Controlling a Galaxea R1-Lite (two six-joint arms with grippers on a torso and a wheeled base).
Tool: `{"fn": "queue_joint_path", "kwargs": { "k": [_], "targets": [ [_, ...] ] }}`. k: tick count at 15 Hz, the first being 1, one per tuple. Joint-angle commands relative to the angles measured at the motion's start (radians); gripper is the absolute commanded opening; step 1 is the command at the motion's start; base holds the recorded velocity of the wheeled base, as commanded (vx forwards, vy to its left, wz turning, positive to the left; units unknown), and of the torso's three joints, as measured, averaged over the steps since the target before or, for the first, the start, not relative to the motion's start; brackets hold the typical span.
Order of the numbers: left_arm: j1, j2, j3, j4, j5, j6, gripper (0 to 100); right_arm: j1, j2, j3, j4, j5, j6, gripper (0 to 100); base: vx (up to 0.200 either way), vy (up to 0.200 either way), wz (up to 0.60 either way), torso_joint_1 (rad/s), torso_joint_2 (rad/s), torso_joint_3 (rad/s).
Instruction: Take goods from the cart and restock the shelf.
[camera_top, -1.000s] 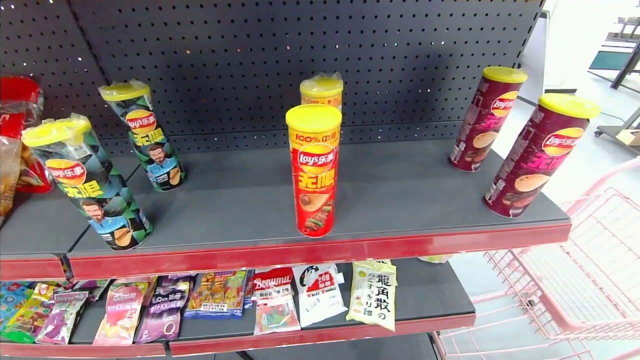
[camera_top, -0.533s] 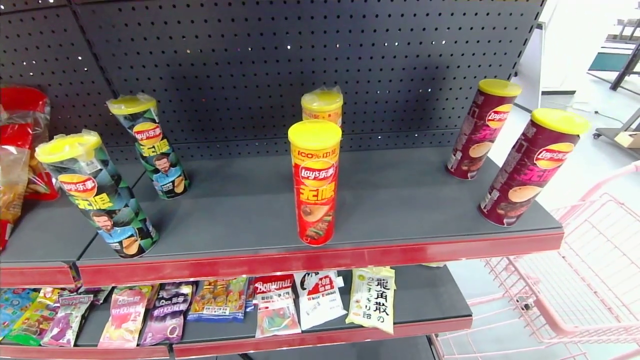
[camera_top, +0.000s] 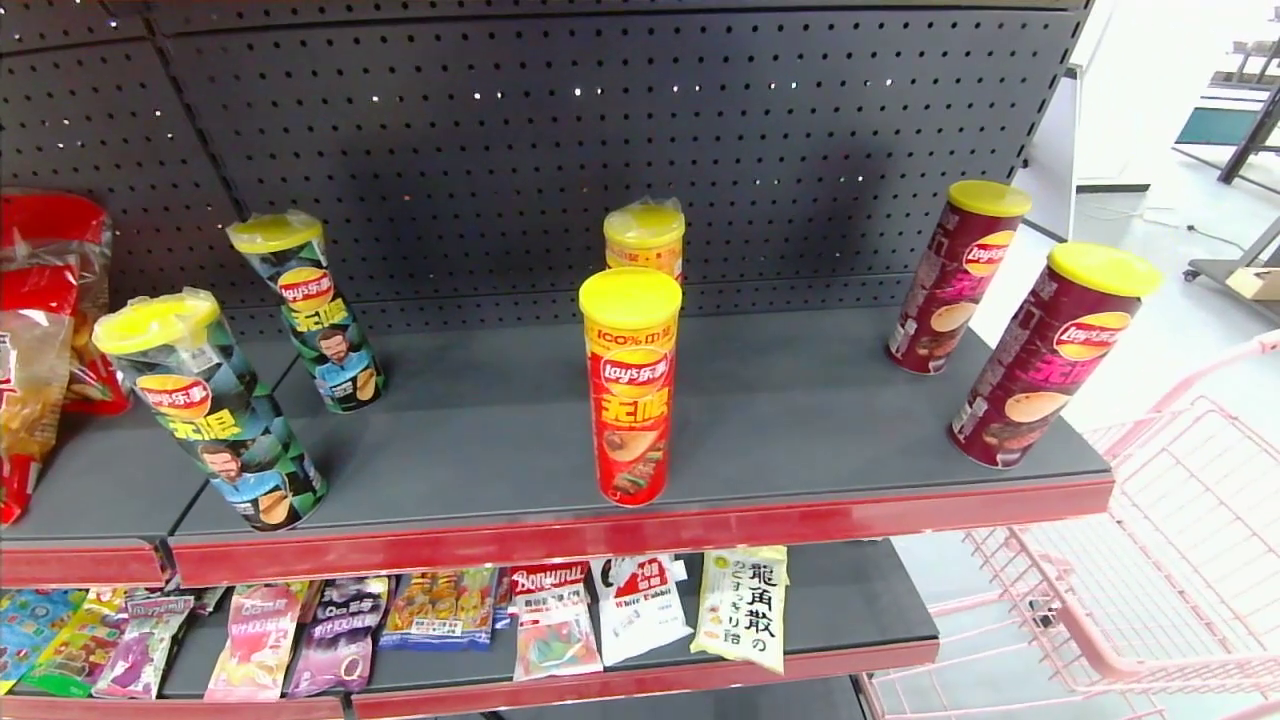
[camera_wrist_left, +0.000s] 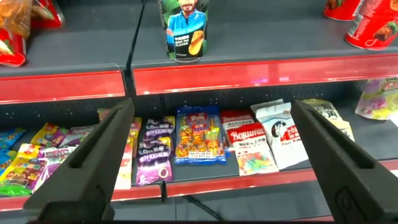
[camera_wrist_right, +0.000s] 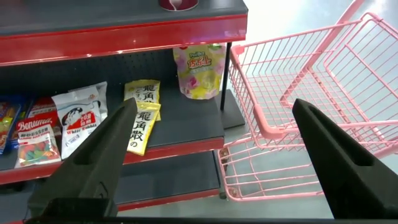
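Head view is showing the cart (camera_top: 1200, 380) sitting at four o'clock beside the shelf (camera_top: 800, 420), nearer the right gripper (camera_wrist_right: 214, 102); both it and the left gripper (camera_wrist_left: 211, 106) are gaping wide, holding nothing.

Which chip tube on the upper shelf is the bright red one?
The front middle tube. The front left tube and the one behind it are green and black; the front right tube and its neighbour are maroon.
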Motion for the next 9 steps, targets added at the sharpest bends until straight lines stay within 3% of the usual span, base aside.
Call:
{"fn": "queue_joint_path", "kwargs": {
  "k": [1, 9],
  "targets": [
    [0.0, 0.001, 0.0, 0.001, 0.0, 0.0, 100, 0.0, 0.0, 0.0, 0.0, -0.002, 0.0, 100, 0.0, 0.0, 0.0, 0.0, 0.0, 0.0],
    [0.0, 0.001, 0.0, 0.0, 0.0, -0.002, 100, 0.0, 0.0, 0.0, 0.0, 0.0, 0.0, 100, 0.0, 0.0, 0.0, 0.0, 0.0, 0.0]
  ]
}}
